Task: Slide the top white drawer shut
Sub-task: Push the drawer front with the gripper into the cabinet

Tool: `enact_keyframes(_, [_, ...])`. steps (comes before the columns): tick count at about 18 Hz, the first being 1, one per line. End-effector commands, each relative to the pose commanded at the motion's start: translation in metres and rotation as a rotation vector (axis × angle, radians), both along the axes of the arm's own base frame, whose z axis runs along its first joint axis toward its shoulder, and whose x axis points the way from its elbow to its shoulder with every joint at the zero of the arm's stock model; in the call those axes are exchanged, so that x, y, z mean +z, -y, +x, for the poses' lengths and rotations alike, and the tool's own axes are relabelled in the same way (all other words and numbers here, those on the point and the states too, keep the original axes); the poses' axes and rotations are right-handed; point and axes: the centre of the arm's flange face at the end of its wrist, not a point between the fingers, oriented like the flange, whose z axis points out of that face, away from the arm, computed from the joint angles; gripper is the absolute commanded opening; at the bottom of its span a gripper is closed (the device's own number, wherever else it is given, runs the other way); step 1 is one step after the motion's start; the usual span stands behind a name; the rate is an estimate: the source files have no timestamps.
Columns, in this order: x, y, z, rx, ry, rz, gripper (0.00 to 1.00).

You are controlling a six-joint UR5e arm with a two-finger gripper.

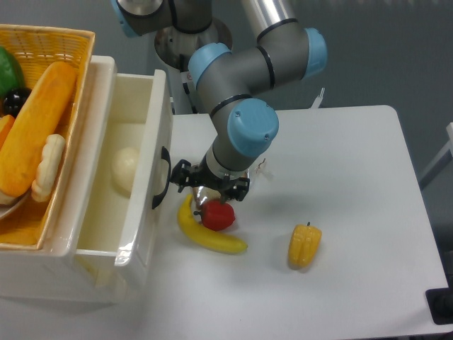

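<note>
1. You have the top white drawer (134,152) at the left of the frame, partly shut. Its front panel stands well out from the cabinet body, and a broad strip of its inside is open to view.

2. A pale round thing (126,170) lies on the drawer floor, near the front panel. I cannot tell what it is.

3. The black handle (162,188) curves off the front panel, facing right toward the arm.

4. Your gripper (192,185) sits just right of the handle, well above the bench (354,184). It looks to be pressing at or beside the handle, but actual contact is hidden by the wrist.

5. The jaws are tucked under the blue-capped wrist joint; I cannot tell whether they are wide or narrow, and nothing shows held between them.

6. Judging by the open strip, roughly half the travel is left. The drawer must go further toward the left of the frame until the panel meets the cabinet.

7. Just below the gripper lie a red fruit (216,215) and a banana (207,234), the fruit touching the banana. A yellow pepper (304,245) lies well apart at lower right. None blocks the drawer's path.

8. The woven basket (42,42) at upper left sits atop the cabinet, holding bread and other food, clear of the sliding part.
</note>
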Motion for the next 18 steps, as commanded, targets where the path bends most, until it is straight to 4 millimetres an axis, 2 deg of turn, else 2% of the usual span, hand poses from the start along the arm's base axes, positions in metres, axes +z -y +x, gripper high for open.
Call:
enact_keyframes(3, [0.008, -0.004, 0.010, -0.015, -0.008, 0.011, 1.00])
enact_keyframes(12, [0.008, -0.012, 0.025, -0.041, -0.009, 0.010, 1.00])
enact_keyframes(18, [0.010, -0.010, 0.033, -0.042, -0.007, 0.008, 1.00])
